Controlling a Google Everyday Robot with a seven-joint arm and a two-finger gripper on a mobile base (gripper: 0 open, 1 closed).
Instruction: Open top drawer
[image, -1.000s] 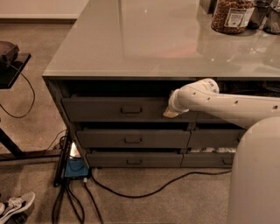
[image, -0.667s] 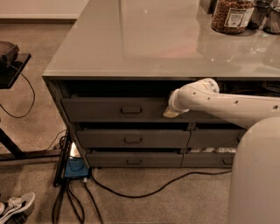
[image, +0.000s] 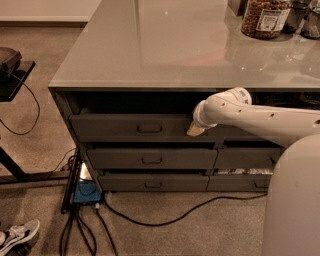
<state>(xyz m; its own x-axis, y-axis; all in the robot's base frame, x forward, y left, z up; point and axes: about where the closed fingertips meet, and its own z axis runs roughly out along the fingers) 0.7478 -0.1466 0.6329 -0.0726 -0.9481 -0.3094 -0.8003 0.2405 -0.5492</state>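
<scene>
Slightly out, top drawer (image: 115, 131), hand (image: 195, 130) at its right edge, carpet (image: 210, 235) ahead

Top drawer (image: 142, 127) under the tabletop (image: 165, 45), above two lower drawers (image: 151, 159); hand (image: 195, 130) at its front's right end; jar (image: 265, 17) on the tabletop, rear right.

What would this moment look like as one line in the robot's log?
pincer: at right end of top drawer front | centre handle: not held | arm: reaches in from right
</scene>
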